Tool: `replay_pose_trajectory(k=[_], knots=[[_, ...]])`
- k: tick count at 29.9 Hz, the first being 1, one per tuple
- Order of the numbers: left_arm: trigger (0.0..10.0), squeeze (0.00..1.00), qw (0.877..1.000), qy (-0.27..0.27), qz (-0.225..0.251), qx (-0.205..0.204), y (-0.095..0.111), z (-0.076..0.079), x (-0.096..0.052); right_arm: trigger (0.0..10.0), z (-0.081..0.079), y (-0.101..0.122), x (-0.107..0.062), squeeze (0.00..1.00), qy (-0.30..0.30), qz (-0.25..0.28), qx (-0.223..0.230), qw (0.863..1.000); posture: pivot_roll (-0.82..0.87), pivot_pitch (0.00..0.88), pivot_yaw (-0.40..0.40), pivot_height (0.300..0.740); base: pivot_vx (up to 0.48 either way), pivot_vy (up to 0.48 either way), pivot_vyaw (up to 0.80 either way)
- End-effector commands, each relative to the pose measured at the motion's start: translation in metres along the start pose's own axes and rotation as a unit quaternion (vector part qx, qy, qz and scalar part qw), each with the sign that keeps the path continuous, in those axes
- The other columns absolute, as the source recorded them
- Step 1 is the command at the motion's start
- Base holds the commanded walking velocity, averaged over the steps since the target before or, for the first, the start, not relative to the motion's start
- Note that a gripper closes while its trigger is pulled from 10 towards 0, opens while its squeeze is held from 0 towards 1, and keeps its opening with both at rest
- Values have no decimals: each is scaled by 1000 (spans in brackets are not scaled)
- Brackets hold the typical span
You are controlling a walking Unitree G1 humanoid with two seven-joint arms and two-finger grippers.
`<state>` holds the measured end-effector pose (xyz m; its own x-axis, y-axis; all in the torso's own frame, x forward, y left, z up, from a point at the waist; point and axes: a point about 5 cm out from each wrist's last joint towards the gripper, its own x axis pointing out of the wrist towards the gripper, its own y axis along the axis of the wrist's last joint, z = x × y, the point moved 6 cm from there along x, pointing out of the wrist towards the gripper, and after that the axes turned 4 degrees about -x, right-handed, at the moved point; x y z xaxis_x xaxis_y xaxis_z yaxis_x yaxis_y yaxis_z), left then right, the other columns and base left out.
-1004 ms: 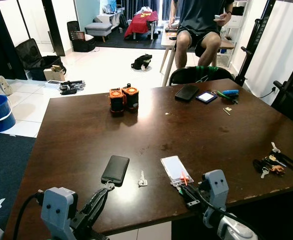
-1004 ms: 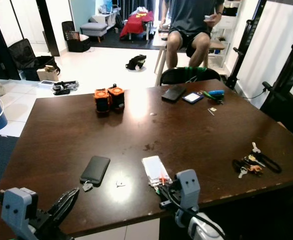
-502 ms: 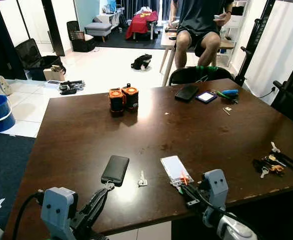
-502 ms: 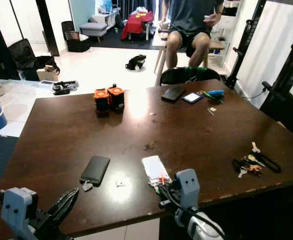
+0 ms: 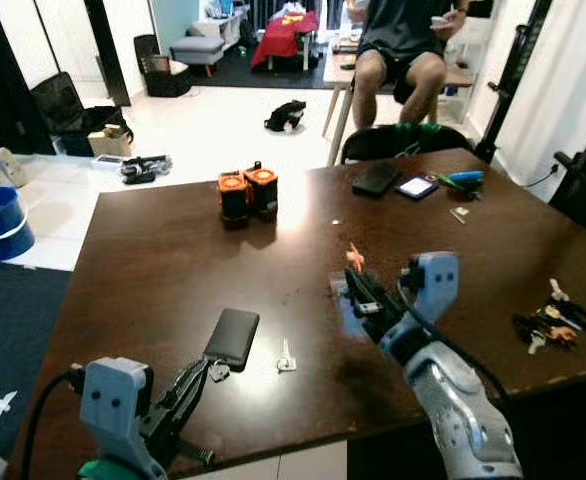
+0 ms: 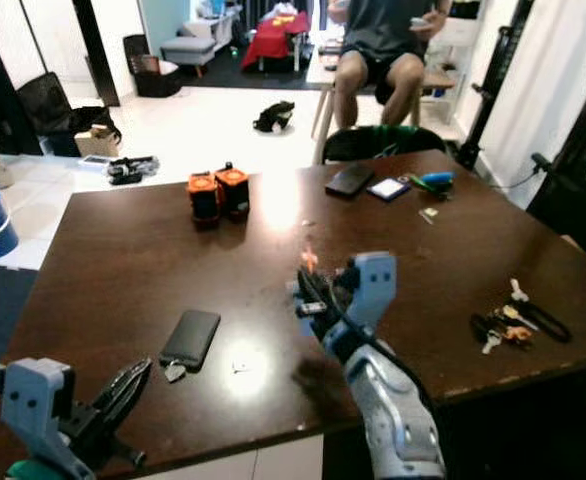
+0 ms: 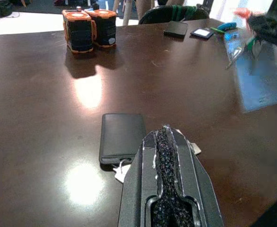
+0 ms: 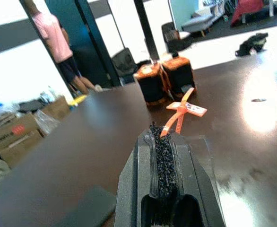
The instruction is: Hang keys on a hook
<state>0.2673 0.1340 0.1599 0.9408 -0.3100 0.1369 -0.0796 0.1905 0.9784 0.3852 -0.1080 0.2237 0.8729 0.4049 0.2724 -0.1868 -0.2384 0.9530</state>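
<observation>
The keys (image 5: pixel 543 328) lie untouched near the worktop's (image 5: pixel 153 270) right edge; no hook is visible. The right pincer (image 5: pixel 358 287), raised mid-worktop, grips an orange-tagged card (image 8: pixel 183 111) instead. The left pincer (image 7: pixel 166 156) is closed, empty, near a phone (image 5: pixel 232 338).

A bunch of metal keys on a black loop strap (image 5: pixel 545 328), with a small orange-brown fob and a pale tag among them, lies flat on the dark brown wooden table (image 5: pixel 173 260), near its right edge. A single small silver key (image 5: pixel 285 358) lies flat near the front edge, just beside a black phone (image 5: pixel 232 338) but apart from it. A clear plastic card sleeve with an orange plastic tag (image 5: pixel 353 262) is off the table, pinched in the right gripper (image 5: pixel 361 288); the sleeve hangs blurred, the orange tag sticking out past the fingertips.
</observation>
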Motion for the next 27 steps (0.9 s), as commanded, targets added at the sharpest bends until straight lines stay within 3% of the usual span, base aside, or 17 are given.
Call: replay_pose_trajectory(k=[1,5,6,10,11,12,14,15,16,18,19,21,22,27], knots=[[10000,0,1000,10,-17,0,-7,-5,-3,10000,-3,1,0,0,4,1,8,1000,-57,29,124,740,0,0,0],[10000,0,1000,16,-15,1,-7,-6,-3,10000,-2,-3,0,0,5,-7,6,1000,-54,30,121,740,0,0,0],[10000,0,1000,18,-16,1,-7,-7,-4,10000,0,-15,-4,0,6,-36,-14,999,-54,30,121,740,0,0,0],[10000,0,1000,19,-17,1,-8,-7,-4,10000,3,-28,-8,0,6,-70,-37,997,-54,30,121,740,0,0,0],[10000,0,1000,19,-19,3,-8,-7,-4,10000,8,-47,-16,0,5,-116,-58,992,-54,30,121,740,0,0,0],[10000,0,1000,19,-19,3,-8,-7,-4,10000,8,-47,-16,0,5,-116,-58,992,-54,30,121,740,0,0,0],[10000,0,1000,19,-21,5,-10,-6,-4,10000,19,-80,-32,0,6,-194,-108,975,-59,34,122,740,0,0,0],[10000,0,1000,19,-21,5,-10,-6,-4,10000,19,-80,-32,0,6,-194,-108,975,-59,34,122,740,0,0,0],[10000,0,1000,19,-22,5,-10,-5,-4,10000,23,-97,-43,0,11,-233,-127,964,-59,34,122,740,0,0,0],[10000,0,1000,19,-22,5,-10,-5,-4,10000,23,-97,-43,0,11,-233,-127,964,-59,34,122,740,0,0,0],[10000,0,1000,19,-24,8,-11,-5,-4,10000,27,-110,-53,0,15,-261,-140,955,-59,34,122,740,0,0,0],[10000,0,1000,19,-24,8,-11,-5,-4,10000,27,-110,-53,0,15,-261,-140,955,-59,34,122,740,0,0,0],[10000,0,999,20,-28,13,-14,-5,-5,10000,29,-121,-63,0,17,-283,-151,947,-59,34,122,740,0,0,0],[10000,0,999,20,-32,15,-15,-5,-5,10000,31,-128,-69,0,17,-294,-158,943,-59,34,122,740,0,0,0]])
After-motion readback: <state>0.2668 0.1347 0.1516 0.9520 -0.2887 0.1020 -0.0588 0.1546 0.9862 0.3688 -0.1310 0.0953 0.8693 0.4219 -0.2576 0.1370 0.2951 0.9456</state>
